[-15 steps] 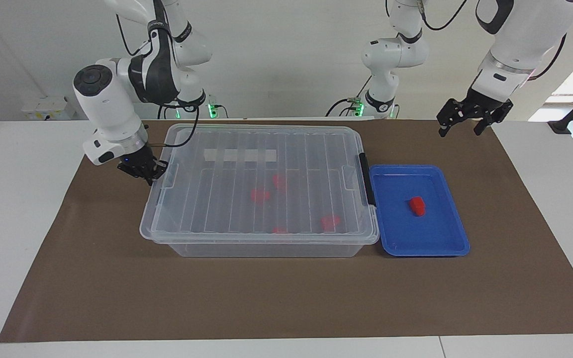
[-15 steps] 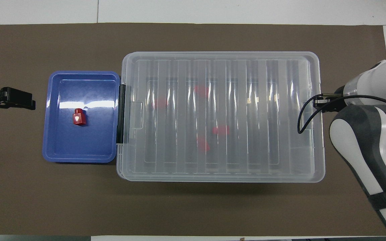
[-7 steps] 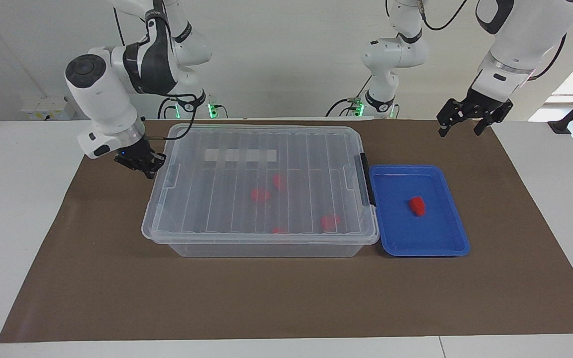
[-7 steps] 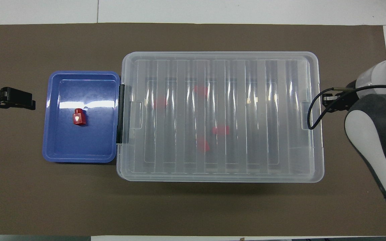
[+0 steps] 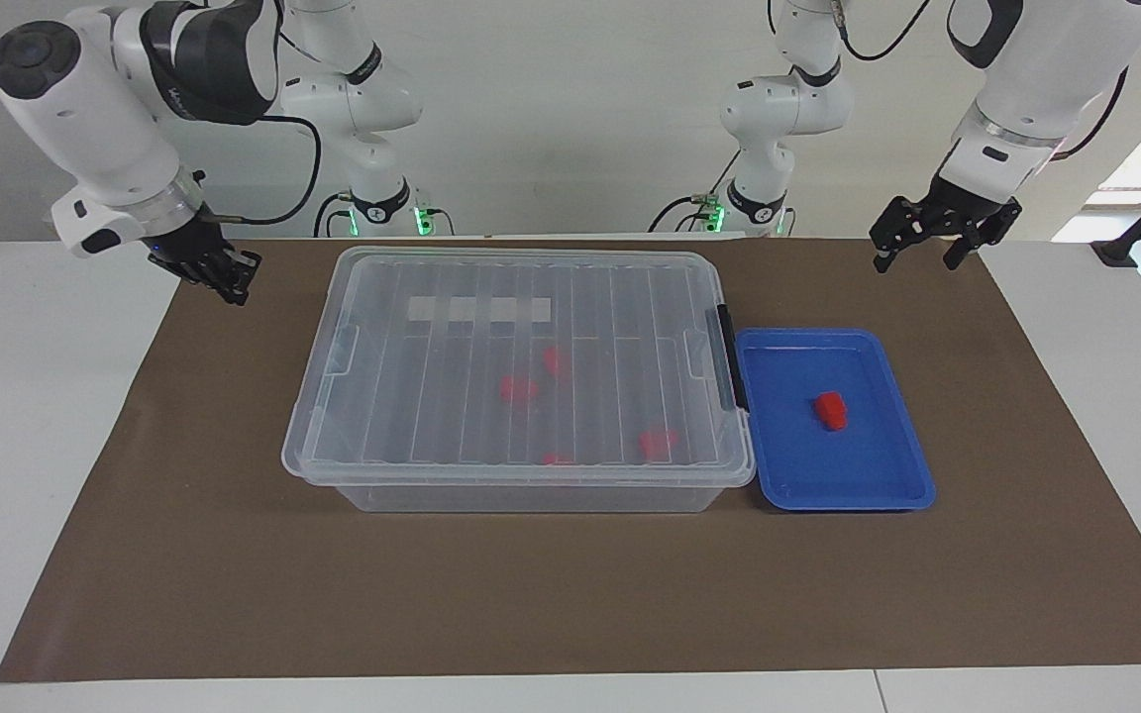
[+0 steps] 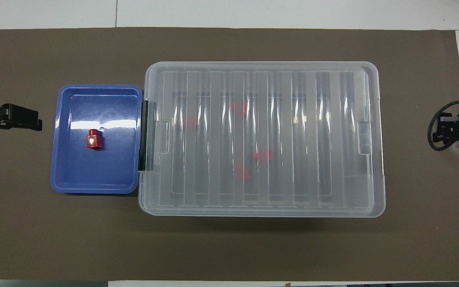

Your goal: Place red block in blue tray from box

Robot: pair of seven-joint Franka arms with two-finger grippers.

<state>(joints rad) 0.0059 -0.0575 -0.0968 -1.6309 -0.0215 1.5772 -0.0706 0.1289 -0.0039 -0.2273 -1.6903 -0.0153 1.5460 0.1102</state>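
A red block (image 5: 832, 410) lies in the blue tray (image 5: 868, 475), also seen in the overhead view (image 6: 93, 140). The tray (image 6: 94, 179) touches the box (image 5: 521, 495) at its black clip handle (image 5: 727, 356). The box's ribbed clear lid (image 6: 261, 79) lies shut. Several alike red pieces (image 5: 519, 388) show through it. My right gripper (image 5: 226, 279) hangs empty over the mat, apart from the box's end toward the right arm. My left gripper (image 5: 915, 259) is open and empty, and waits over the mat's edge toward the left arm's end (image 6: 34, 121).
A brown mat (image 5: 570, 594) covers the table's middle, with white table (image 5: 26, 446) at both ends. The box and the tray stand side by side on the mat.
My right gripper has let go of the lid's end and drawn up and away toward the right arm's end of the table. The lid has settled flat. The left arm has not moved.
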